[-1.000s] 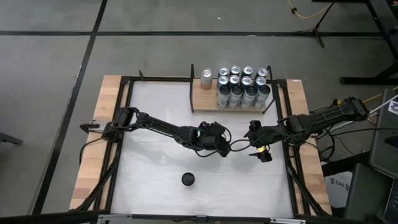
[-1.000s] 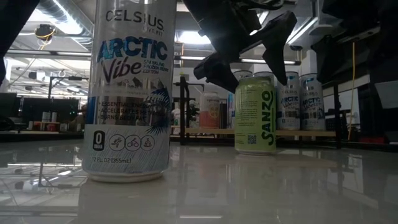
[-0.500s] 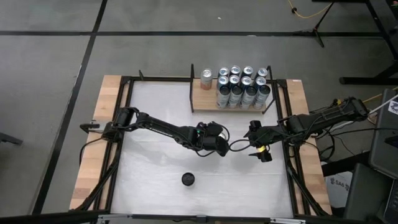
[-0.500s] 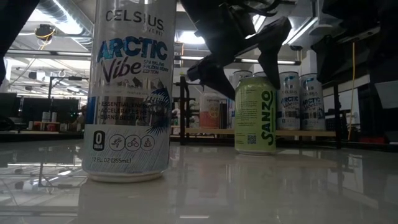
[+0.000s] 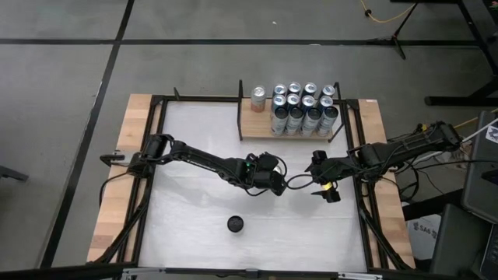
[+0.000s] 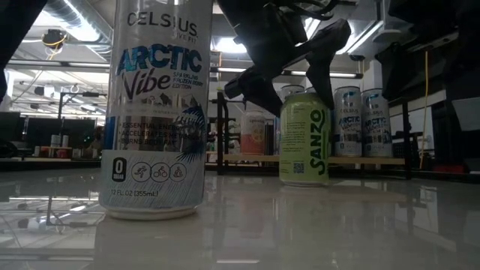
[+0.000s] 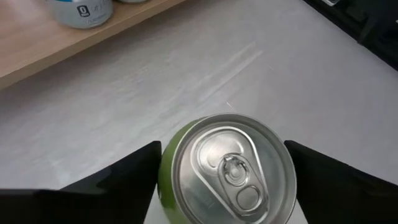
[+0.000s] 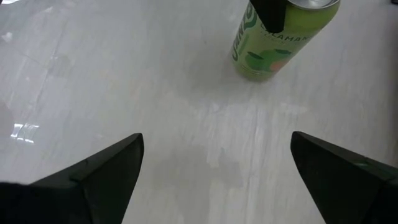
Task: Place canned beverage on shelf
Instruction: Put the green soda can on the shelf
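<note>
The green Sanzo can point(image 6: 304, 136), a smooth aluminium cylinder with a silver pull-tab lid, stands upright on the glossy white table point(image 5: 194, 218), well in front of the light wooden shelf point(image 5: 261, 123). The left gripper point(image 7: 224, 165) brackets it with dark fingers at either side, closing in; contact cannot be told. Right of the can, the right gripper point(image 8: 214, 165) hangs spread and empty.

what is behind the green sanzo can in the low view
Behind the green Sanzo can stands the shelf, holding Celsius cans and a pale pink can. The Sanzo can and the left gripper over it cover part of that row.
</note>
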Action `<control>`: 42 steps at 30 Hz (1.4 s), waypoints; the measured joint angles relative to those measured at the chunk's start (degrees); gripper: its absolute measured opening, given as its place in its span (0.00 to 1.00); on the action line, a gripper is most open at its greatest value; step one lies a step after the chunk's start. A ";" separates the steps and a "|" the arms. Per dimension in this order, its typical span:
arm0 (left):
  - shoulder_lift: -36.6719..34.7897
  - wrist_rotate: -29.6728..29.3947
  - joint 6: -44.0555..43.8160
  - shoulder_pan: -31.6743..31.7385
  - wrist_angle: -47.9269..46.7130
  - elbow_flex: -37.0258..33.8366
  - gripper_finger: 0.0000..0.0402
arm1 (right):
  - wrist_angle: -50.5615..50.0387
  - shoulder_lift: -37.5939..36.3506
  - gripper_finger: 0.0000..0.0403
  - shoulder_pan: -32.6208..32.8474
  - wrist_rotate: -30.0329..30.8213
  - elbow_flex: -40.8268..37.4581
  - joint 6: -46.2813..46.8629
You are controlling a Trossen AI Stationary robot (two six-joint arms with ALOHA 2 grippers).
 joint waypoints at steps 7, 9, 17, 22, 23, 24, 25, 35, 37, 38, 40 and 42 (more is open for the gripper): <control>-0.02 0.14 0.45 0.02 0.08 0.00 0.68 | 0.00 0.00 0.98 0.00 0.00 0.00 0.00; -0.06 0.45 0.55 0.04 0.06 0.00 0.67 | 0.00 0.00 0.98 -0.02 0.00 0.00 0.00; -0.11 2.87 7.90 0.68 0.84 0.04 0.67 | 0.00 0.00 0.98 -0.02 0.00 0.00 0.00; -0.20 9.10 12.65 2.33 1.36 0.09 0.67 | 0.00 0.00 0.98 0.00 0.00 0.00 0.00; -0.22 10.54 13.78 2.65 1.82 0.09 0.67 | 0.00 0.00 0.98 -0.01 0.00 0.00 0.00; -0.22 11.98 14.92 2.98 2.45 0.09 0.67 | 0.00 0.00 0.98 -0.02 0.00 0.00 0.01; -0.22 13.28 16.30 3.25 3.19 0.09 0.67 | 0.00 0.00 0.98 -0.02 0.00 0.00 0.00; 0.09 32.59 35.38 5.50 10.86 -0.11 0.67 | 0.00 0.00 0.98 -0.01 0.00 0.00 0.00; 0.09 36.88 38.94 5.80 10.81 -0.11 0.67 | 0.00 0.00 0.98 -0.02 0.00 0.00 0.00; 0.09 38.28 40.36 5.87 10.76 -0.11 0.67 | 0.00 0.00 0.98 -0.02 0.00 0.00 -0.02; 0.09 40.52 43.25 5.99 10.33 -0.11 0.67 | 0.00 0.00 0.98 -0.01 0.00 0.00 -0.02; 0.09 41.54 46.56 6.08 10.28 -0.11 0.68 | 0.00 0.00 0.98 0.00 0.00 0.00 -0.02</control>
